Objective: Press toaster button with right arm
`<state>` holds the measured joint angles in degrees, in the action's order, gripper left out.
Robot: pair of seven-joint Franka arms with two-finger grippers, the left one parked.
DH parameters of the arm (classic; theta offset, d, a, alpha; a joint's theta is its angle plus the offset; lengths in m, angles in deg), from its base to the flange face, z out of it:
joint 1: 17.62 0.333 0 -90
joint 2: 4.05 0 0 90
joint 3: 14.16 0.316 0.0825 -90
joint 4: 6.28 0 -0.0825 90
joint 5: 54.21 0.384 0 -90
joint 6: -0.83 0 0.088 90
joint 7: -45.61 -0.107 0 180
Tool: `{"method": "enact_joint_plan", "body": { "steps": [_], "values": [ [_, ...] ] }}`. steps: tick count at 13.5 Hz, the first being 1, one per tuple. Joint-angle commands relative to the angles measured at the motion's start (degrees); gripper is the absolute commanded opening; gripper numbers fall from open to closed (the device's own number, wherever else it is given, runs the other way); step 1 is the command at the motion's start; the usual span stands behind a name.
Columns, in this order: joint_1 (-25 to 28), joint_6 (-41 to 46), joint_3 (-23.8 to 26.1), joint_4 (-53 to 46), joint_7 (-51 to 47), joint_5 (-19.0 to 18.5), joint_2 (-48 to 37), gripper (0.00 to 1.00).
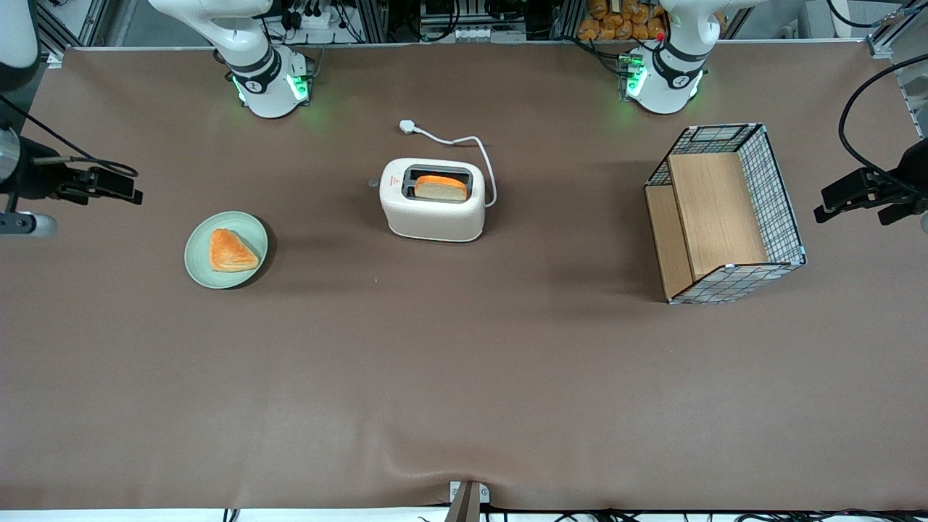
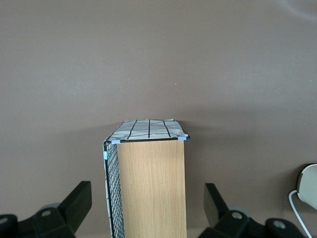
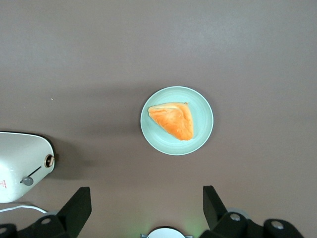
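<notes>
Jaws (image 3: 143,210) wide, high above plate (image 3: 203,139)

toaster (image 1: 433,210) mid-table with bread (image 1: 441,188) in a slot, button (image 3: 27,181) on its end facing the plate (image 1: 202,266), pastry (image 1: 230,251) on plate, basket (image 1: 779,210) toward parked arm's end, gripper (image 3: 143,210) above table near plate

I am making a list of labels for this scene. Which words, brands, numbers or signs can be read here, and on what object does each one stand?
No text can be read.
Small red mark on the toaster, on its top beside the slots: too small to read.
Plate, wire basket and table: no print visible.
Gripper, open, at the working arm's end of the table, above the plate: no label visible.
</notes>
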<state>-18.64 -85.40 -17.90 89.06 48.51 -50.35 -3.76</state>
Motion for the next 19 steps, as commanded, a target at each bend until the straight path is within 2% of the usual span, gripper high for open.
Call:
{"method": "enact_joint_plan", "body": {
  "steps": [1, 5, 9, 11, 12, 14, 16, 19],
  "values": [
    [-1.7, -0.7, 1.5, 1.1, -1.0, -1.6, -3.5, 1.0],
    [-2.7, -1.0, 2.0, -4.4, -4.6, -1.1, -3.4, 1.0],
    [-3.2, 2.2, 4.3, -7.4, -7.7, -3.8, -3.3, 1.0],
    [-3.6, 2.1, 7.8, -8.3, -7.4, -9.8, -3.3, 1.0],
    [-3.6, 1.9, 8.2, -8.7, -7.4, -10.3, -3.1, 1.0],
    [-3.6, 1.7, 8.0, -8.5, -7.3, -9.2, -3.0, 1.0],
    [-4.2, 1.6, 6.2, -8.3, -5.6, -5.4, -3.0, 1.0],
    [-4.0, 1.6, 4.9, -6.9, -3.7, -5.1, -3.6, 1.0]
  ]
}}
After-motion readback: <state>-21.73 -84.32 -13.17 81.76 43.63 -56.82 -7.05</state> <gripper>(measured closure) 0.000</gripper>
